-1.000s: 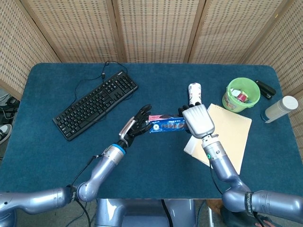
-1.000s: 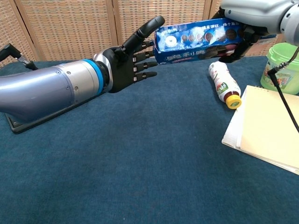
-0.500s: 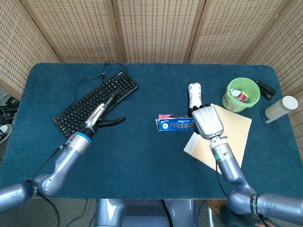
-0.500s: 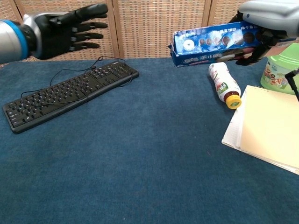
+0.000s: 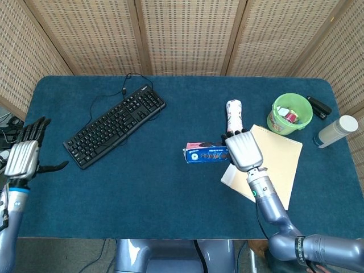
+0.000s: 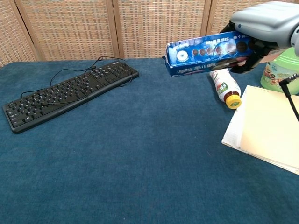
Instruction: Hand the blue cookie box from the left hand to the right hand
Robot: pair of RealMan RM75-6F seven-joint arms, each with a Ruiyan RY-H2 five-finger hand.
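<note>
The left hand, fingers spread and empty, has swung away to the tabletop's left edge, leaving the blue rectangular cardboard cookie box gripped by the right hand above the tabletop's centre-right; the handover looks complete.

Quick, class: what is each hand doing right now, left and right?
Left hand: open, fingers apart, holding nothing, over the table's left edge.
Right hand: holding the blue cookie box above the table.
</note>
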